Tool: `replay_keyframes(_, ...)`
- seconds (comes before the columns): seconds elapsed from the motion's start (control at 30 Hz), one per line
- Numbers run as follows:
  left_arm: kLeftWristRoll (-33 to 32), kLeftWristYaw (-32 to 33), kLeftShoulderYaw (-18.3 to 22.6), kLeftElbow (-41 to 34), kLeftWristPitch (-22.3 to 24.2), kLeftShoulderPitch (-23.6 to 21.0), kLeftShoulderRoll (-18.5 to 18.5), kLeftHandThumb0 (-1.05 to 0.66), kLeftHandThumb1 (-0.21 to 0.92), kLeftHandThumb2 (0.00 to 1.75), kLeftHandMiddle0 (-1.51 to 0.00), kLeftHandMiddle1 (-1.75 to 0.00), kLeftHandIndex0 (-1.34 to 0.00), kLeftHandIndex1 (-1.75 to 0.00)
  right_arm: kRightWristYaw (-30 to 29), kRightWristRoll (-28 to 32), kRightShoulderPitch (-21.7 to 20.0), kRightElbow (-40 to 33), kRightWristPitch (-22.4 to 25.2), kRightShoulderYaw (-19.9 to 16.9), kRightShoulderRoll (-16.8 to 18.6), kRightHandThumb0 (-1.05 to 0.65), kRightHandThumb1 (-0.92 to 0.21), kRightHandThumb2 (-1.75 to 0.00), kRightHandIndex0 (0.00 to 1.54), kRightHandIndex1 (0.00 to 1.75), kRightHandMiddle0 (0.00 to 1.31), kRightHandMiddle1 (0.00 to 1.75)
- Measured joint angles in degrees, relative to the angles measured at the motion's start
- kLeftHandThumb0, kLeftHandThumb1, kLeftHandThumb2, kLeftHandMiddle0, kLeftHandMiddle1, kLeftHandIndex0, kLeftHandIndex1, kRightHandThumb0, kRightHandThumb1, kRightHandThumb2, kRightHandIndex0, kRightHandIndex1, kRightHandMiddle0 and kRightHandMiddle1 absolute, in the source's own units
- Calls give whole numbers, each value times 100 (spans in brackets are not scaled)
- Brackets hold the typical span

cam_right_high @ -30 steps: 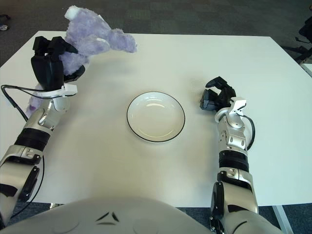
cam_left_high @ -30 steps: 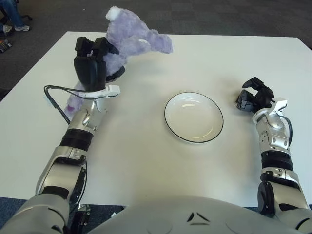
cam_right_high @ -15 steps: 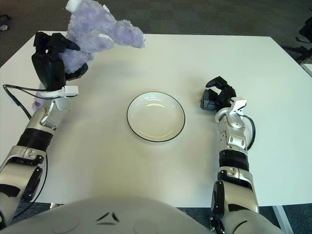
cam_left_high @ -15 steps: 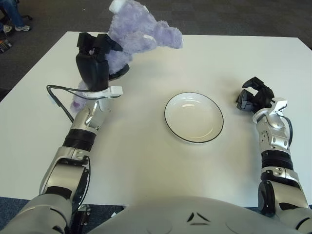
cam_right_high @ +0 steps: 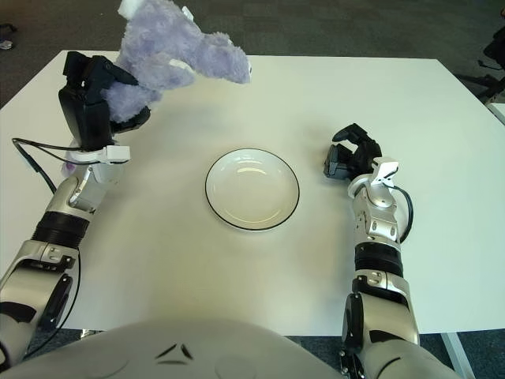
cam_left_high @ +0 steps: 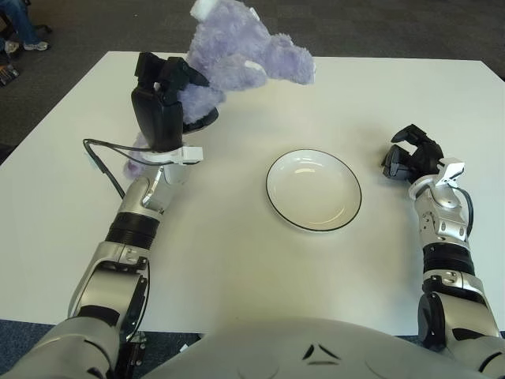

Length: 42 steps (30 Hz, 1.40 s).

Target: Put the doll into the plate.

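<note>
Probably office or lab: white table (cam_left_high: 237,260), grey carpet (cam_left_high: 355,24), seated person's legs (cam_left_high: 20,28) at edge.

The plate (cam_left_high: 313,189) sits mid-worktop (cam_left_high: 237,260). To its left and farther back, the left hand (cam_left_high: 167,106) holds the doll (cam_left_high: 237,59) above the worktop. The right hand (cam_left_high: 410,158) shows right of the plate, apart from it.

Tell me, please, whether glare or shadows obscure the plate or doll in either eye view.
Left eye view: the plate shows only a faint sheen on its rim, nothing hidden. Right eye view: the doll, held by the left hand, casts soft shadow beneath, still readable.
</note>
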Motion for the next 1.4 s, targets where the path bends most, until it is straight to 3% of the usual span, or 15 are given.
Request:
replay_keyframes(0.63,-256,-1045,9,-623,-662,385,-80,51,20,146,-70,-175,-87,-175,-28,-5,10,-24,0,40,-3,0,-6,-160,82,171,56,175)
replay_keyframes(1.4,-199,-1731,54,-1335,-589,845,-283,52,18,148,-72,-175,-89,-175,-82,-103,6,-54,1,109,-3,0,-5,-161,83,171,57,175)
